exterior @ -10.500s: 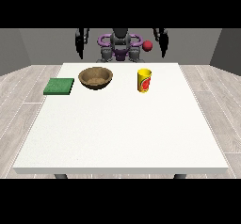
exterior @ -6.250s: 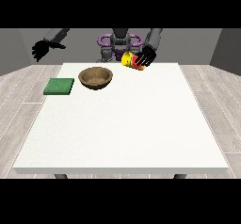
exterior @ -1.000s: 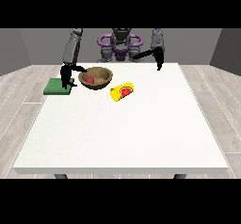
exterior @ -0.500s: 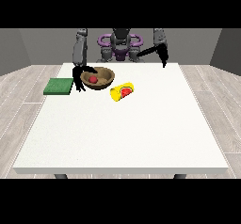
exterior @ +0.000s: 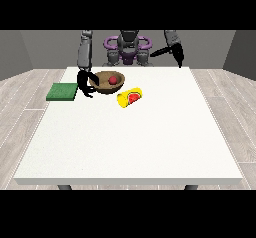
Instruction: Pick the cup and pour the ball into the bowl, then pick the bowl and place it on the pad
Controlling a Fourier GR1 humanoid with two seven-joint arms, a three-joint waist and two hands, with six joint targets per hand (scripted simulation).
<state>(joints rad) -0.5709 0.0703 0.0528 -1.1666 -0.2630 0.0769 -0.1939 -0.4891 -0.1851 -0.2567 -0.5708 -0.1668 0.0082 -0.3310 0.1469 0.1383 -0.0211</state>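
Observation:
A brown bowl (exterior: 104,84) stands on the white table (exterior: 135,142) with a red ball (exterior: 113,79) inside it. The hand at the view's left (exterior: 85,84) is at the bowl's left rim, its fingers curled round that edge. A yellow cup (exterior: 130,96) with a red mark lies on its side just right of the bowl. The green pad (exterior: 63,91) lies flat at the table's left edge, left of the hand. The hand at the view's right (exterior: 177,55) hangs raised over the table's far right, away from everything, fingers pointing down.
The robot's torso (exterior: 128,49) stands behind the table's far edge. Wooden floor surrounds the table.
The hand at the view's left has moved from over the pad to the bowl's left rim, and the bowl has shifted a little to the right. The other arm drew back.

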